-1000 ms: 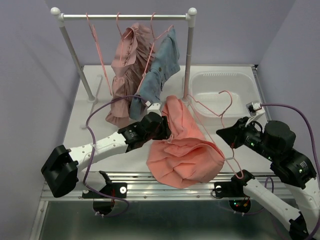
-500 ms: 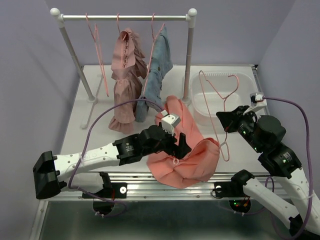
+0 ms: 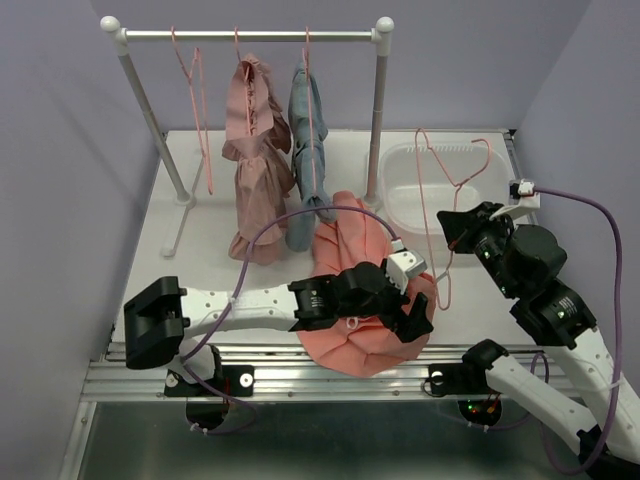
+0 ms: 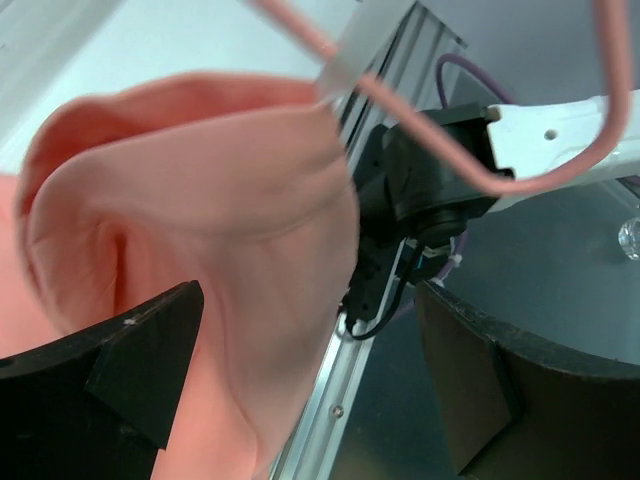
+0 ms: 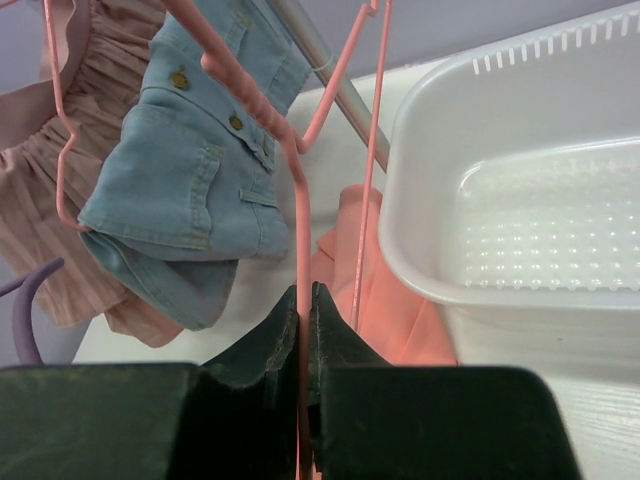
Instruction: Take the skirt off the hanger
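The salmon skirt (image 3: 352, 262) lies bunched on the table's near edge; it fills the left of the left wrist view (image 4: 210, 220) and shows in the right wrist view (image 5: 345, 235). My left gripper (image 3: 415, 315) is open at the skirt's right front corner, with a cloth fold against its left finger (image 4: 120, 360). My right gripper (image 3: 450, 225) is shut on the pink hanger (image 3: 449, 258) and holds it up above the basket. The hanger's wire (image 5: 298, 210) runs between the shut jaws. Its lower end hangs beside the skirt's right edge; the skirt's corner is still clipped to it.
A clothes rack (image 3: 250, 34) at the back holds an empty pink hanger (image 3: 192, 90), a dusty-pink ruffled garment (image 3: 255, 150) and a blue denim garment (image 3: 308, 150). A white basket (image 3: 400, 160) stands at the right. A metal rail (image 3: 260, 372) runs along the near edge.
My right gripper lifted the hanger up and back, with the skirt's corner still clipped to it. My left gripper slid right along the skirt to its front right corner. The rack garments swung back upright.
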Action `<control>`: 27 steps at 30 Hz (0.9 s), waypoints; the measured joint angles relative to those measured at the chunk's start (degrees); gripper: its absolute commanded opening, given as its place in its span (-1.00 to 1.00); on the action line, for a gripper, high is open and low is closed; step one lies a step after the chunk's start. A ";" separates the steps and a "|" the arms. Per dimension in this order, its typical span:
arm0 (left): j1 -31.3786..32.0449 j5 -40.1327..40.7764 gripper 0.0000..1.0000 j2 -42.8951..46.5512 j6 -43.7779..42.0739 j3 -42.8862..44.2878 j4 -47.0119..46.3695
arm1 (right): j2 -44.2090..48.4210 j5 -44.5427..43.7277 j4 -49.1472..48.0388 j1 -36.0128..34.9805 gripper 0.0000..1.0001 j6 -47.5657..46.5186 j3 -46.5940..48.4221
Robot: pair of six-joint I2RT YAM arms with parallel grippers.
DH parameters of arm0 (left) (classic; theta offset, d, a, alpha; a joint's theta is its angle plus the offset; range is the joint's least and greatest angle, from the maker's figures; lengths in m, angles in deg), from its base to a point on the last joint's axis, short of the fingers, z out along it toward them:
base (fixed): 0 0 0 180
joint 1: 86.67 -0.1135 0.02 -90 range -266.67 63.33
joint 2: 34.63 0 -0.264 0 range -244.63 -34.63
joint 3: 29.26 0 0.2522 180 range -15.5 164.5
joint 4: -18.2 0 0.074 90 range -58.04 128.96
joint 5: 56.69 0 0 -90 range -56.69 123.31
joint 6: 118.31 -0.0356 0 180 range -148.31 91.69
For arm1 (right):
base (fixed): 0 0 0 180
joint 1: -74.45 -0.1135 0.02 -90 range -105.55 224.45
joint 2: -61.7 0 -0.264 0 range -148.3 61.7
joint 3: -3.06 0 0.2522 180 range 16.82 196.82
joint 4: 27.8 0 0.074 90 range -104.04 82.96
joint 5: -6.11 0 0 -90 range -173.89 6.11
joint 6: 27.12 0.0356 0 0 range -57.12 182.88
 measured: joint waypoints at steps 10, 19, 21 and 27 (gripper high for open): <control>0.31 0.39 -1.00 -6.56 -0.70 6.51 -2.10 | -0.28 -2.82 -1.73 0.00 -0.99 1.07 -0.66; 0.33 2.86 -1.00 -5.77 -0.50 5.33 -2.54 | -0.66 -6.36 -2.58 0.00 -0.99 0.50 -0.72; 0.35 2.89 -1.00 -4.35 -0.31 4.02 -2.69 | -1.07 -8.07 -3.41 0.00 -0.99 -0.24 -0.98; 0.68 2.40 -1.00 -2.64 -0.07 2.91 -2.97 | -3.04 -12.74 -8.04 0.00 -0.99 -2.16 -3.41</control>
